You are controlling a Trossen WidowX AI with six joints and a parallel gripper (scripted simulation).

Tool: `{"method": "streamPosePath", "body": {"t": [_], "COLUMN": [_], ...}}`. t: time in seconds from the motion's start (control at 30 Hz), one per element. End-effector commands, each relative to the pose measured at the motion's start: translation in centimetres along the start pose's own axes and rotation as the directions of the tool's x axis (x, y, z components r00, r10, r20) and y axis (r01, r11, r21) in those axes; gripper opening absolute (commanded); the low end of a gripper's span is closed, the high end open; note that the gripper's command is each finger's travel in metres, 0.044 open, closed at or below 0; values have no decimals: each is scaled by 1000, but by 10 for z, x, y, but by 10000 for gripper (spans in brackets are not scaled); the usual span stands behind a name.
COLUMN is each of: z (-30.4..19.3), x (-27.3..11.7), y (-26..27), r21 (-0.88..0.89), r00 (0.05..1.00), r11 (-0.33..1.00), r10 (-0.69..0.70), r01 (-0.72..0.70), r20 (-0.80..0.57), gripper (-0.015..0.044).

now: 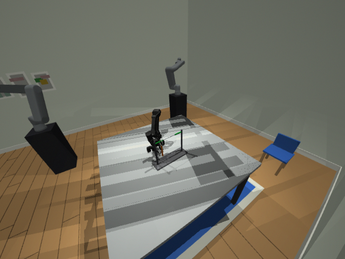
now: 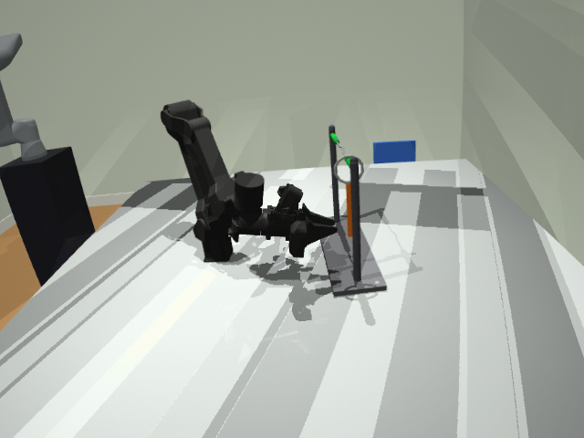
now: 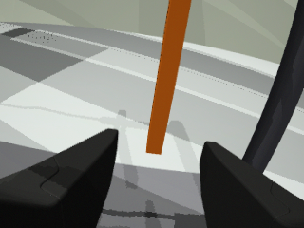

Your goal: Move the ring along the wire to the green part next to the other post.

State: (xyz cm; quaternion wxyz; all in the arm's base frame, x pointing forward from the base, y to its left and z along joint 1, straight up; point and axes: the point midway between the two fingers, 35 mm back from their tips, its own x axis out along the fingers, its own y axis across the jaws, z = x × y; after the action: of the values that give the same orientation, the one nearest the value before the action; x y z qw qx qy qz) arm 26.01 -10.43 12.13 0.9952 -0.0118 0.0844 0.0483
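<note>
The ring [image 2: 335, 170] hangs on the green part [image 1: 159, 142] [image 2: 348, 161] of the wire beside the near post [image 1: 156, 156] [image 2: 356, 221] [image 3: 285, 85]. Its orange handle [image 1: 162, 150] [image 2: 349, 209] [image 3: 166, 85] points straight down. My gripper [image 2: 336, 226] [image 3: 160, 146] is open and empty, roughly level, with its tips just short of the handle's lower end. In the wrist view the handle's lower end appears between the two fingertips, beyond them. The other green part [image 1: 178, 133] [image 2: 334, 138] is by the far post [image 1: 181, 140] [image 2: 334, 179].
The thin grey wire [image 1: 169, 137] runs between the green parts, above the gripper. Both posts stand on a grey base plate [image 2: 339, 277]. In the wrist view the near post rises to the right of the right finger. A blue chair [image 1: 280, 151] stands off the table.
</note>
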Motion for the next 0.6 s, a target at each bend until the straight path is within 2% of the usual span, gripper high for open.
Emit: {"method": "streamPosePath", "body": {"t": [0.0, 0.57], "z": [2, 3], "x": [7, 33], "y": [-3, -4], "r21": [1, 1], "r00": [1000, 1000], "r11": [1000, 1000], "r10": [-5, -5], "r01": [5, 5], "r20": [1, 3], "gripper": [160, 160]}}
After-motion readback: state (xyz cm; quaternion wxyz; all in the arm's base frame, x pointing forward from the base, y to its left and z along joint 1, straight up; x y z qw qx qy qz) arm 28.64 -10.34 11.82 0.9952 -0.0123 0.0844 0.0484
